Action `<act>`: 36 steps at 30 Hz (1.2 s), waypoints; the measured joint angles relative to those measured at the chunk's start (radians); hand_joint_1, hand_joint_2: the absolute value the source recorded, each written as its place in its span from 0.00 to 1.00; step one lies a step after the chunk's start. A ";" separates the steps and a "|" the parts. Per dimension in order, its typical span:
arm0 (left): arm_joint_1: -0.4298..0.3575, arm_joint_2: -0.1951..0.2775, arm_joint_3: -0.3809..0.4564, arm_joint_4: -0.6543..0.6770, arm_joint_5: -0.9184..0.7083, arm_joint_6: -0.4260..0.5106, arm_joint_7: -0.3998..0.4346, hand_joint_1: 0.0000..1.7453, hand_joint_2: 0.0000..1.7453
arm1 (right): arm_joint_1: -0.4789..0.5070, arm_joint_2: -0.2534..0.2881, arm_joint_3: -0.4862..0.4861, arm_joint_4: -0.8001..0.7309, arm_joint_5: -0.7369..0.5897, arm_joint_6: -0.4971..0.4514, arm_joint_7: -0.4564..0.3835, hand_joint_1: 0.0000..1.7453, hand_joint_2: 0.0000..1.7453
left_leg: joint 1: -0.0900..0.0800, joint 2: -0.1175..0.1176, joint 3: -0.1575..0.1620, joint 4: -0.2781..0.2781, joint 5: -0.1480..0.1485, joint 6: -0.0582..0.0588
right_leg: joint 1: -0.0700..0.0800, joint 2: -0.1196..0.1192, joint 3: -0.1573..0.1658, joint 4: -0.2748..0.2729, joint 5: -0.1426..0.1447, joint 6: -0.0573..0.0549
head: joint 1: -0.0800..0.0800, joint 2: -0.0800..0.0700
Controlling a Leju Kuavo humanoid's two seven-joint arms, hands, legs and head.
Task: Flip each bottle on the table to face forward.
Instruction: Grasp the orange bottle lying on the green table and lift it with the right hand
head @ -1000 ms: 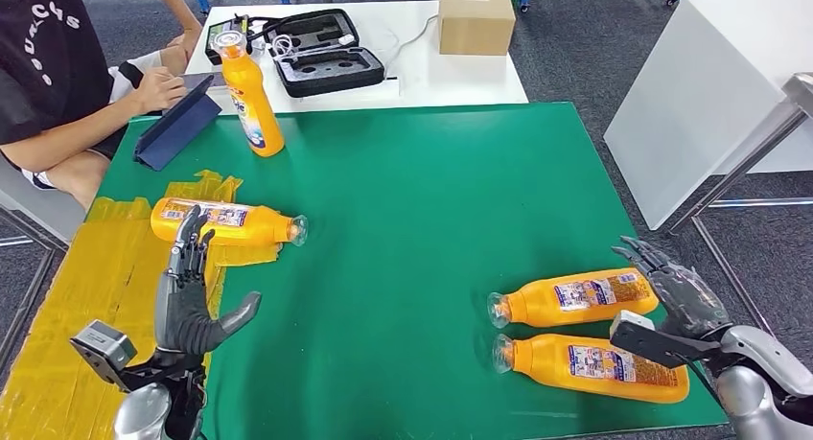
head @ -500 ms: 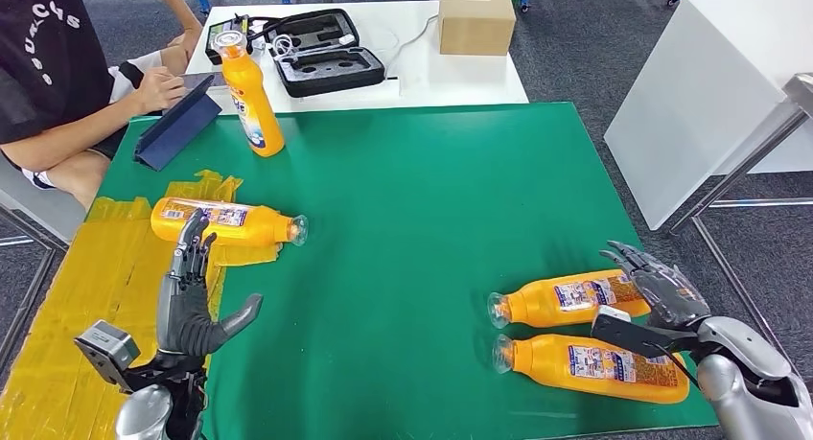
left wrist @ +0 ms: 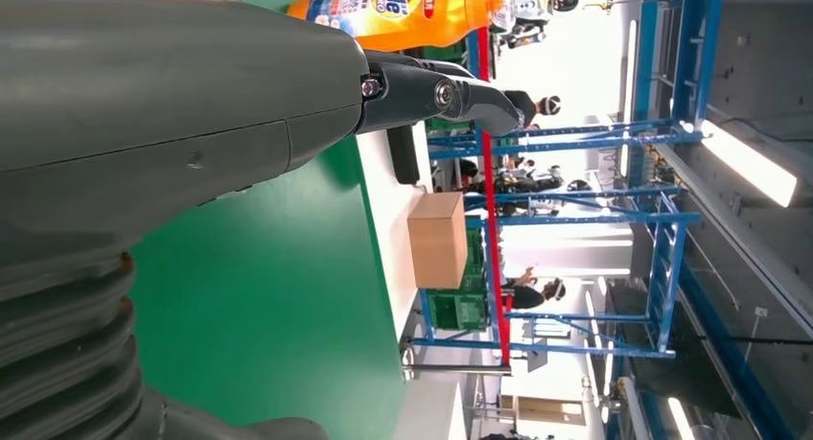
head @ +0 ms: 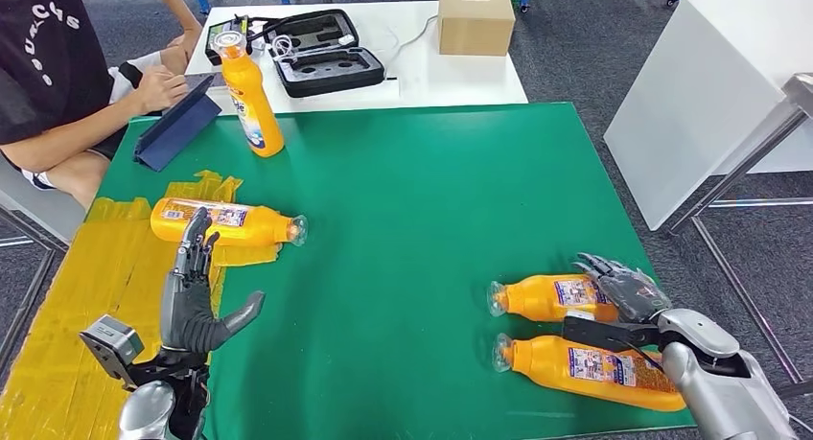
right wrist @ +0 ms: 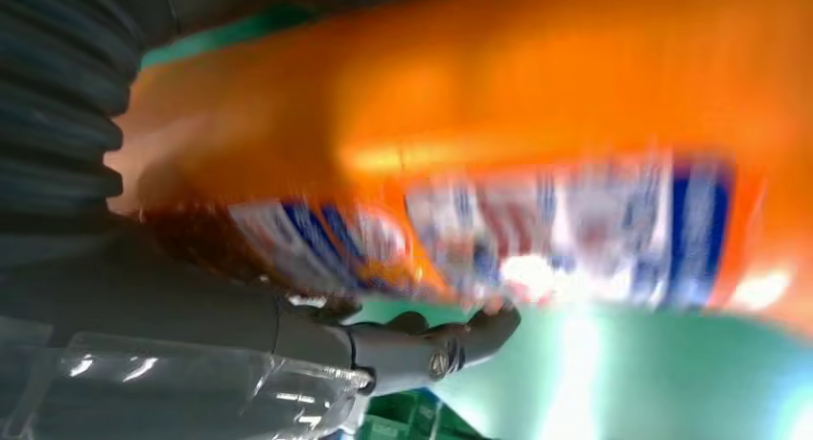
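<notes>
Head view shows the right robot hand [head: 623,296] draped over the farther of two lying bottles [head: 548,297] near the table [head: 422,200] edge, grip unclear. Left robot hand [head: 192,296] hovers spread, empty. Wrap the body firmly before rolling.

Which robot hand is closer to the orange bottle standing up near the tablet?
The left. The left hand sits on the same side as the standing bottle, beside a lying bottle. The right hand is across the mat.
</notes>
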 joint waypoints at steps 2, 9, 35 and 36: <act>0.000 0.000 0.000 0.000 0.000 0.000 0.000 0.00 1.00 | -0.007 0.005 0.016 0.012 0.007 -0.018 0.007 1.00 1.00 | 0.000 0.000 0.000 0.000 0.000 0.000 | 0.000 0.000 0.000 0.000 0.000 0.000 | 0.000 0.000; 0.007 -0.005 0.005 -0.001 0.000 -0.001 0.002 0.00 1.00 | -0.034 0.069 0.032 0.042 0.065 -0.155 0.043 1.00 1.00 | 0.000 0.002 0.002 0.000 0.000 0.000 | 0.000 0.001 0.002 0.000 0.000 0.000 | 0.000 0.000; -0.015 -0.021 -0.079 0.003 -0.089 0.022 0.111 0.00 1.00 | -0.040 0.531 -0.183 -0.291 -0.330 -0.355 -0.042 1.00 1.00 | 0.001 0.000 -0.001 0.000 0.001 -0.001 | 0.001 0.000 -0.001 0.001 0.000 0.000 | 0.000 0.000; -0.023 -0.021 -0.091 0.011 -0.090 0.023 0.117 0.00 1.00 | -0.040 0.553 -0.192 -0.305 -0.356 -0.349 -0.054 1.00 1.00 | 0.001 0.000 -0.001 0.000 0.001 -0.001 | 0.001 0.000 -0.001 0.001 0.000 0.000 | 0.000 0.000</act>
